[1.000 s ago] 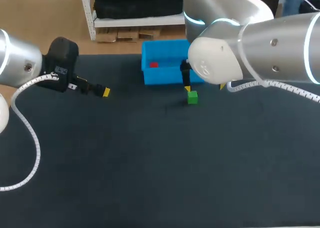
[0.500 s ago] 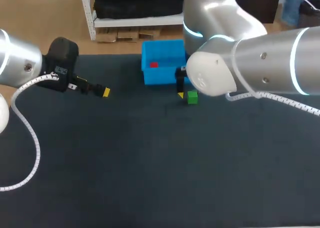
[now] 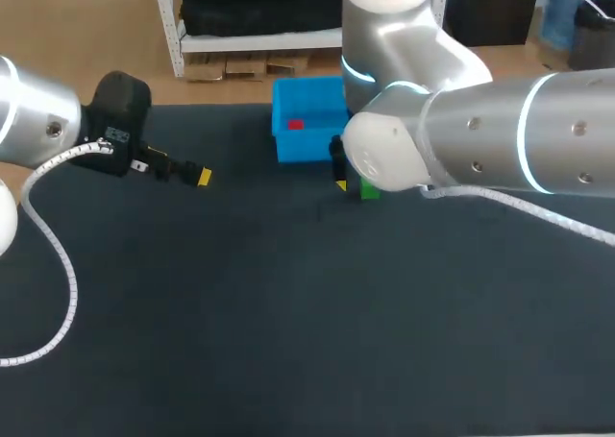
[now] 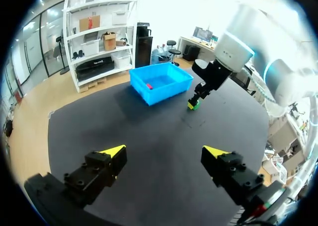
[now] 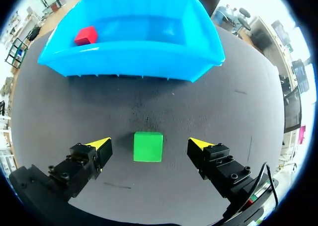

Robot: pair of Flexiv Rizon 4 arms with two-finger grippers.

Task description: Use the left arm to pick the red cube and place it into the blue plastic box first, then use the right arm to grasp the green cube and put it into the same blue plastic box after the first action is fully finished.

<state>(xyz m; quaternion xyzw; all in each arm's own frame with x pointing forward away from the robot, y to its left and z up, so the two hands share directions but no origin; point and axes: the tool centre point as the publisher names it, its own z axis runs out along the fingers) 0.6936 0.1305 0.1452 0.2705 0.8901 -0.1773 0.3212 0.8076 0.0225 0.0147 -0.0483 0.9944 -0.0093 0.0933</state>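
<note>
A robotics lab: a dark table [image 3: 288, 341] carries a blue plastic box [image 3: 307, 151] with a red cube [image 3: 295, 124] inside it and a green cube [image 3: 370, 192] just in front of it (plain small blocks), and two silver robot arms, the left arm [image 3: 38, 120] and the right arm [image 3: 480, 154], come in from either side of that box.

Even overhead light falls on the dark bench [image 3: 288, 341], where only faint, soft shadows are cast. Bright highlights are seen on the right arm [image 3: 461, 149] and, more softly, on the blue plastic box [image 5: 134, 62].
</note>
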